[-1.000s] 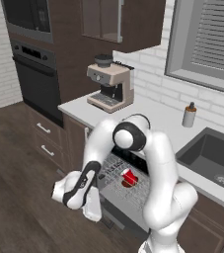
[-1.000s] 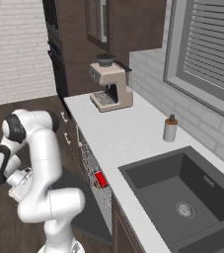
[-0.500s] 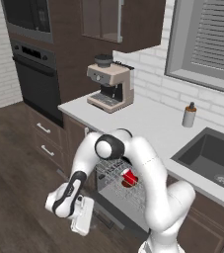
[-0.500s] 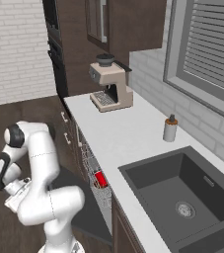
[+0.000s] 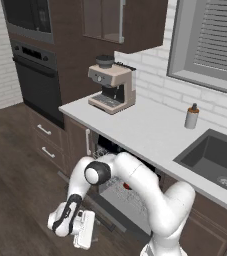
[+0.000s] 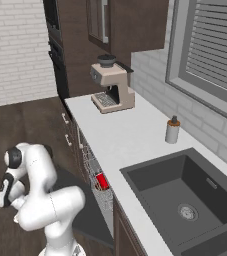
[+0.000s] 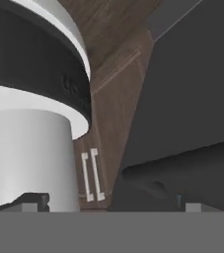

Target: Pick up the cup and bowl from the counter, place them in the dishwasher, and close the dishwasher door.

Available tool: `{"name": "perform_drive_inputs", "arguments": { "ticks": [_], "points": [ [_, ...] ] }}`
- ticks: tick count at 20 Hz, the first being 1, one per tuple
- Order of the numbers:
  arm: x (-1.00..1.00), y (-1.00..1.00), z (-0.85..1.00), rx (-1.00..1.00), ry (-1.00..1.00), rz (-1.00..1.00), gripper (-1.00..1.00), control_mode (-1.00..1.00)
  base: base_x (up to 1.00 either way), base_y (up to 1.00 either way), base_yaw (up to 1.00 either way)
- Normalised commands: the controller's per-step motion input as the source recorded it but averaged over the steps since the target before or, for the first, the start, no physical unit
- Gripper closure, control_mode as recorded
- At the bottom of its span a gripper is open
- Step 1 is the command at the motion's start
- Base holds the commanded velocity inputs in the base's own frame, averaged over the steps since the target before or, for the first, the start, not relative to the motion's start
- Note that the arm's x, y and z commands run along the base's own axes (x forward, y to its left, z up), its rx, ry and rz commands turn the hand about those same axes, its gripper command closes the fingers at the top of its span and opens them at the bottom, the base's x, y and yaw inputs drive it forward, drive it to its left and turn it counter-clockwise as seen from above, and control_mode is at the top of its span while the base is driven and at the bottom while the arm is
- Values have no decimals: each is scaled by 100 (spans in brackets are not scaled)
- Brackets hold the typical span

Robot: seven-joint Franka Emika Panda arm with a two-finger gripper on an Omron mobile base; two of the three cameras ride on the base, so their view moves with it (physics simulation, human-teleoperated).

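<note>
The counter (image 6: pixel 130 145) runs long and white from the coffee machine (image 6: pixel 111 82) at the far end to the dark sink (image 6: pixel 185 192) at the near right, with a soap bottle (image 6: pixel 172 130) against the wall; no cup or bowl stands on its bare top. Below it the dishwasher (image 5: pixel 119 186) is open, its pale wire rack drawn into view, and the cup (image 6: pixel 102 181) sits red in that rack; a bowl cannot be made out there. The dishwasher door (image 6: pixel 82 202) lies folded down, a flat dark panel hinged low at the cabinet face, its long axis along the counter front and its free edge pointing out over the wooden floor (image 5: pixel 15 165). So closing looks like the step left. The gripper (image 5: pixel 80 231) hangs low by the floor, out beyond that free edge and to its left, and the door lies to the right of it and above; the coming push probably has to go up and in toward the cabinets. The fingers are apart.
</note>
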Motion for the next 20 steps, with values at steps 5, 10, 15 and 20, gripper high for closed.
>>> {"name": "perform_drive_inputs", "arguments": {
  "ticks": [5,10,15,20],
  "points": [
    [53,-12,-73,-11,0,0,-100,-100,0,0,0],
    [74,-73,-44,-10,0,3,-100,-100,0,0,0],
    [83,-99,-10,-6,-3,5,-100,-100,0,0,0],
    [99,-100,0,-1,-5,8,-100,-100,0,0,0]
  ]
}}
